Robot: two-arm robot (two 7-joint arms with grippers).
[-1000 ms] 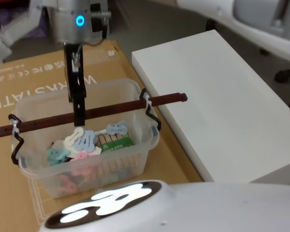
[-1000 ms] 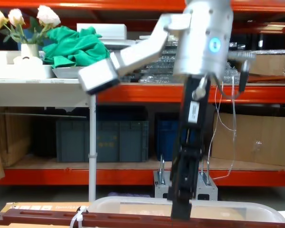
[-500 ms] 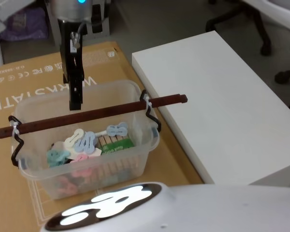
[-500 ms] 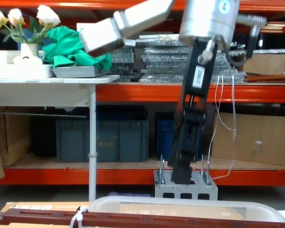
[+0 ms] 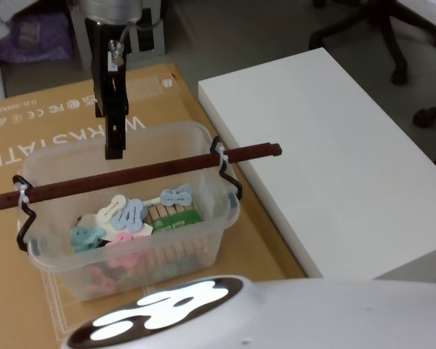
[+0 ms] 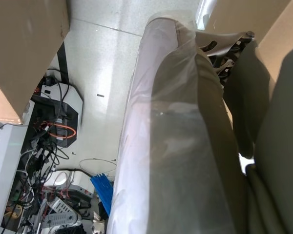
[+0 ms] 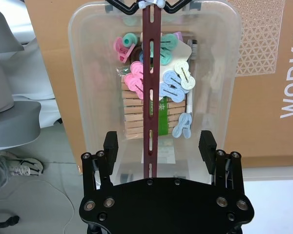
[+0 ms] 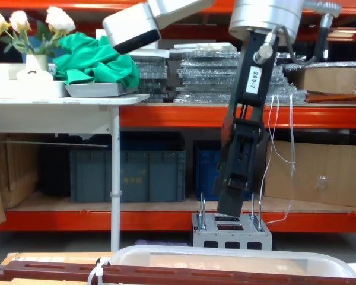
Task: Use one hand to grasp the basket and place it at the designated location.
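The basket (image 5: 207, 236) is a clear plastic tub on a cardboard sheet, with colourful clothespins (image 5: 131, 214) inside. Its reddish-brown bar handle (image 5: 167, 169) lies across the rim, tied with white zip ties. My right gripper (image 5: 115, 149) hangs straight down above the back part of the tub, clear of the handle. In the right wrist view the gripper (image 7: 158, 146) is open, and the handle (image 7: 151, 73) runs down the middle between its two fingers over the basket (image 7: 83, 73). From the chest the gripper (image 8: 228, 211) hangs above the basket rim (image 8: 225, 254).
A white block (image 5: 327, 160) lies just right of the basket, close to the handle's end. The cardboard sheet (image 5: 43, 116) spreads to the left and behind. Beyond the table stand orange shelves with blue crates (image 8: 130, 175) and a small grey metal box (image 8: 231, 234).
My right gripper has risen from the level of the handle to well above it. The basket and its handle have stayed in place.
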